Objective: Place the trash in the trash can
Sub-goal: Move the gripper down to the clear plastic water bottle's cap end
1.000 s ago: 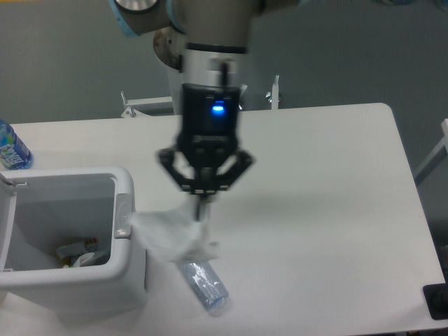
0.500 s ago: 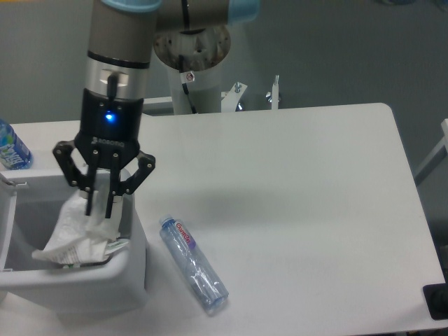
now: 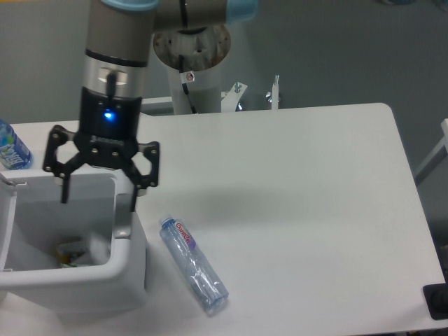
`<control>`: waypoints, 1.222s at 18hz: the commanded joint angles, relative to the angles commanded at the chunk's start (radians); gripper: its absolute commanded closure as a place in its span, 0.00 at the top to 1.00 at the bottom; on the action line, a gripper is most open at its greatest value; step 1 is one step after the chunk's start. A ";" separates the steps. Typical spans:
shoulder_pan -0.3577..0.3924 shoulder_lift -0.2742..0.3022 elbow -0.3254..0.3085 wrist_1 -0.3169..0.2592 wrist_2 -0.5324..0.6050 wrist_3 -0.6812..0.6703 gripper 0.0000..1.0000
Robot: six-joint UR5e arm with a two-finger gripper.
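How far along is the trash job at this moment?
Partly done: some whitish trash already lies inside the trash can. Nothing is in hand; the gripper hangs open and empty above the bin. Left: the clear water bottle with the red-and-white label lies on the table beside the bin.

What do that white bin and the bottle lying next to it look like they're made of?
The trash can looks like matte white moulded plastic: thick rounded rim, smooth walls. The bottle looks like thin clear plastic: see-through, with glints and a red-and-white label.
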 joint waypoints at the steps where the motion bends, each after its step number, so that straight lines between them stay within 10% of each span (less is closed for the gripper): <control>1: 0.028 -0.009 0.002 -0.002 0.000 -0.002 1.00; 11: 0.169 -0.244 0.043 0.000 0.003 -0.006 1.00; 22: 0.152 -0.489 0.098 0.008 0.119 -0.012 1.00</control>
